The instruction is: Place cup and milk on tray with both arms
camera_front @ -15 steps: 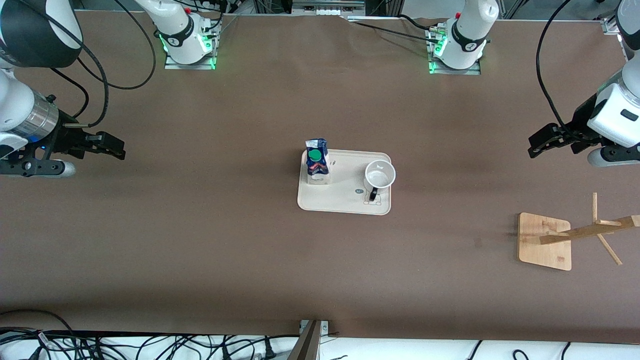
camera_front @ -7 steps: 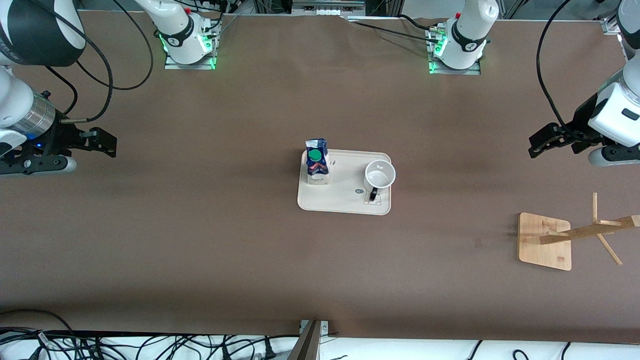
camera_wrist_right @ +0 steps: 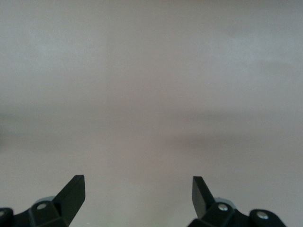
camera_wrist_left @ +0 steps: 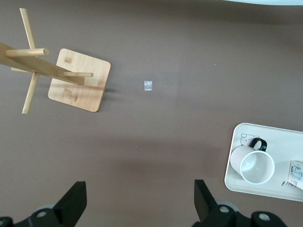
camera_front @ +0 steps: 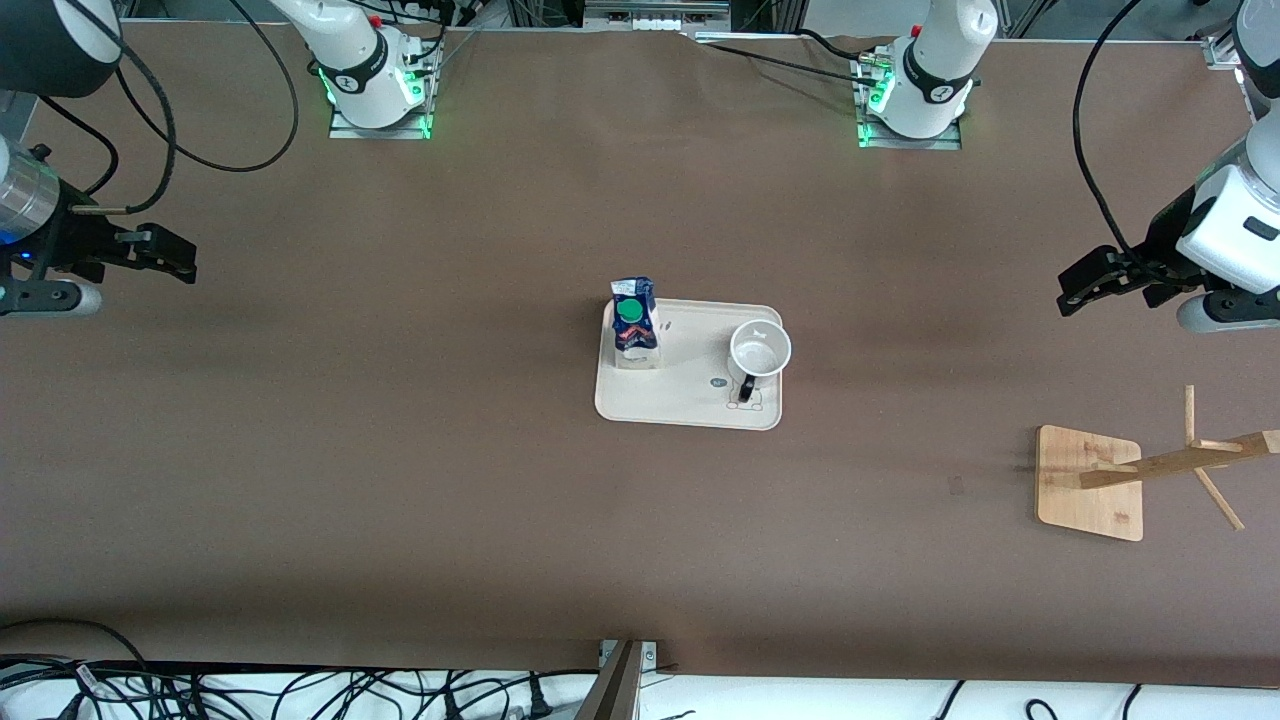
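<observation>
Brown worktop (camera_front: 400,480), cream tray (camera_front: 690,405) mid-way w/ milk (camera_front: 633,335) & cup (camera_front: 760,350) both upright on it, so task looks done; next prob. just parking. Left tool (camera_front: 1075,290) and right tool (camera_front: 180,262) hang wide open, empty, over bare worktop at their ends.

Wooden rack (camera_front: 1100,480) on table (camera_front: 400,480), toward left arm's end

You see the left gripper (camera_front: 1078,284) hanging over the table's left-arm end, fingers spread wide and empty. The right gripper (camera_front: 172,257) hangs over the right-arm end, equally spread.
</observation>
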You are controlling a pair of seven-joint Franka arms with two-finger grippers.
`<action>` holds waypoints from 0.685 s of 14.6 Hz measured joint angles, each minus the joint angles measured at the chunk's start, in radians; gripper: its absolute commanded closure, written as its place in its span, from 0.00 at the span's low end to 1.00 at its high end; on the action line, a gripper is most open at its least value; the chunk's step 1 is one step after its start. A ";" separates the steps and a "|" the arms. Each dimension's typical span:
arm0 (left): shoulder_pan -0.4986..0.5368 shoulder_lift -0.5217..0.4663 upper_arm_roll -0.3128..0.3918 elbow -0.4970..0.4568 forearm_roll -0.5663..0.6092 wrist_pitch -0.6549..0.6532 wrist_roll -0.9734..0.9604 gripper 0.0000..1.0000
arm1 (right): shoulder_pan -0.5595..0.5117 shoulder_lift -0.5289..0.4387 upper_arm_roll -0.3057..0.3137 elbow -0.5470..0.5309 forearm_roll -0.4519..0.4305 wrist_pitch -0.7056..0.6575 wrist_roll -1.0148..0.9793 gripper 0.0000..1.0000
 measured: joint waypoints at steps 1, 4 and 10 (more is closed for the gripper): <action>0.000 0.000 0.000 0.000 0.000 0.000 0.000 0.00 | -0.001 0.003 -0.009 0.005 0.013 0.000 0.002 0.00; 0.000 0.000 0.000 0.000 0.000 0.000 0.000 0.00 | -0.001 0.007 -0.014 0.011 0.016 0.000 0.002 0.00; 0.000 0.000 0.000 0.000 0.000 0.000 0.000 0.00 | 0.001 0.007 -0.052 0.012 0.018 0.004 -0.010 0.00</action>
